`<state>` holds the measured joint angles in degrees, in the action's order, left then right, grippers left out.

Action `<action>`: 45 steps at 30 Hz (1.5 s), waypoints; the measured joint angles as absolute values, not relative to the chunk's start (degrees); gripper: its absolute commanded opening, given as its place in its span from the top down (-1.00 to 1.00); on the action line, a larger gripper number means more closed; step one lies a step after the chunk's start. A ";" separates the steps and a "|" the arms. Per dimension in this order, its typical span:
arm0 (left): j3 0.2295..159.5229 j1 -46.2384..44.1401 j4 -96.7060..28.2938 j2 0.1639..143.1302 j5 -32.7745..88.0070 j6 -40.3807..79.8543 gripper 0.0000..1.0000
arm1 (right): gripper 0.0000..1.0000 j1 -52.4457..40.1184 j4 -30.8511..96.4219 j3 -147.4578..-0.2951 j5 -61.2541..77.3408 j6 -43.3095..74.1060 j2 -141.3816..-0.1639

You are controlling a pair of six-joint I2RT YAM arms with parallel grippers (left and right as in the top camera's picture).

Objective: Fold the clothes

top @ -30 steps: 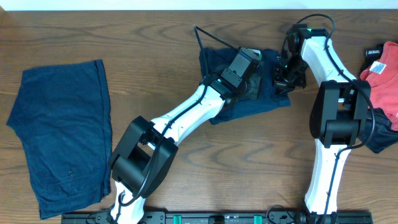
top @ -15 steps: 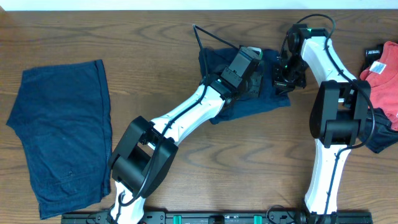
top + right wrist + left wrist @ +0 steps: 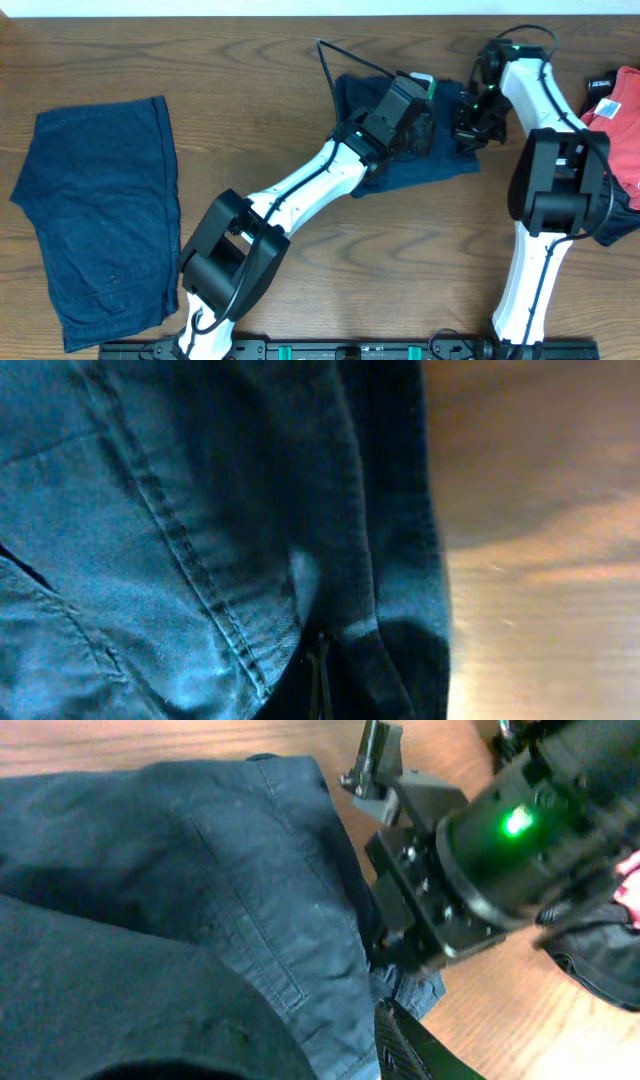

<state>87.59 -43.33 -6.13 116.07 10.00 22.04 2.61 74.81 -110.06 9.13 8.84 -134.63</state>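
Here, clothes (image 3: 440, 168) hem pinched, right end effector (image 3: 466, 134)

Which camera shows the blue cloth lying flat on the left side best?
The overhead view. It shows the whole flat blue cloth spread on the table, edges and all. Both wrist views are filled by the other blue garment near the arms, so they show nothing of it.
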 measured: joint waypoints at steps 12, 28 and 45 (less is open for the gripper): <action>87.70 -43.94 -7.20 119.81 10.59 22.06 0.23 | 0.45 3.92 82.78 -125.84 4.40 8.71 -134.63; 87.81 -44.14 -2.13 119.90 15.38 22.26 -0.96 | 0.20 3.97 95.81 -156.35 0.38 8.97 -132.46; 99.07 -44.16 0.84 119.90 22.35 22.04 -0.96 | 0.23 3.97 96.84 -156.38 0.34 8.97 -132.46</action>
<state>99.07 -44.16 0.84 119.90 22.35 22.04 3.97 96.84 -156.38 0.34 8.97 -132.46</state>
